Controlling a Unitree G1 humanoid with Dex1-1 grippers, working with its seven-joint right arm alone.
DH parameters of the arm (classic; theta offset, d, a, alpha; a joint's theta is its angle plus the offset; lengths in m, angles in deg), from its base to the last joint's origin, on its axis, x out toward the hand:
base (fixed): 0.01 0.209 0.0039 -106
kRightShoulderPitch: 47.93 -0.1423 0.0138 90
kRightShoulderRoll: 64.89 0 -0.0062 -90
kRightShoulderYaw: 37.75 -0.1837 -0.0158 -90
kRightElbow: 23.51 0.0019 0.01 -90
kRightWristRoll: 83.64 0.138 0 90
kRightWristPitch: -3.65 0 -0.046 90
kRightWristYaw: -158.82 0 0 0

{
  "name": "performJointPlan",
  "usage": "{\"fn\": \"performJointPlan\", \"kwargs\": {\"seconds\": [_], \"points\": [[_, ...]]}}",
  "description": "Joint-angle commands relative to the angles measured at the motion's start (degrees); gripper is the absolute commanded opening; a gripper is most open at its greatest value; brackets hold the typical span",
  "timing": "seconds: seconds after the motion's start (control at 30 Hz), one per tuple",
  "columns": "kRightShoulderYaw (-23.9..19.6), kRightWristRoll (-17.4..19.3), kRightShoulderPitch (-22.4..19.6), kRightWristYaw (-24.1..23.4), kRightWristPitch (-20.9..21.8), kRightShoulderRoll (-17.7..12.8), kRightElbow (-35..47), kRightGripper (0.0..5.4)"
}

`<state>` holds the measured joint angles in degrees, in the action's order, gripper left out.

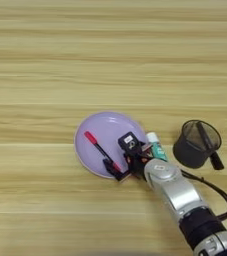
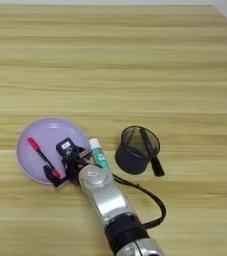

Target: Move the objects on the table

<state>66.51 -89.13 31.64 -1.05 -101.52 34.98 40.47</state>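
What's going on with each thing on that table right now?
Slim black pen with red ends: lying on the plate.
Round lilac plate: flat on the table.
White glue stick with teal label: lying beside the plate.
Black mesh cup: upright.
Two-fingered black tool: over the plate's edge, at the pen's end.

Looks like a lab or office test bench: pale wooden worktop (image 1: 60, 60) filling the view, with only a few desk items set out, namely a pen (image 1: 99, 150), a glue stick (image 1: 156, 147), a lilac plate (image 1: 92, 130) and a black mesh cup (image 1: 196, 144).
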Motion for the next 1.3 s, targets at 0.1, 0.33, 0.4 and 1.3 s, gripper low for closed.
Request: {"fn": "performJointPlan", "kwargs": {"seconds": [0.1, 0.33, 0.4, 1.3], "points": [[-0.1, -0.5, -3.8, 0.4, 1.3, -0.2, 1.1, 5.38], [0.3, -0.7, -4.0, 1.7, 0.3, -0.2, 0.3, 4.83], [0.4, -0.8, -4.0, 1.8, 0.1, -0.2, 0.2, 4.61], [-0.3, 3.0, -3.2, 7.1, -13.7, -0.4, 2.0, 1.89]]}}
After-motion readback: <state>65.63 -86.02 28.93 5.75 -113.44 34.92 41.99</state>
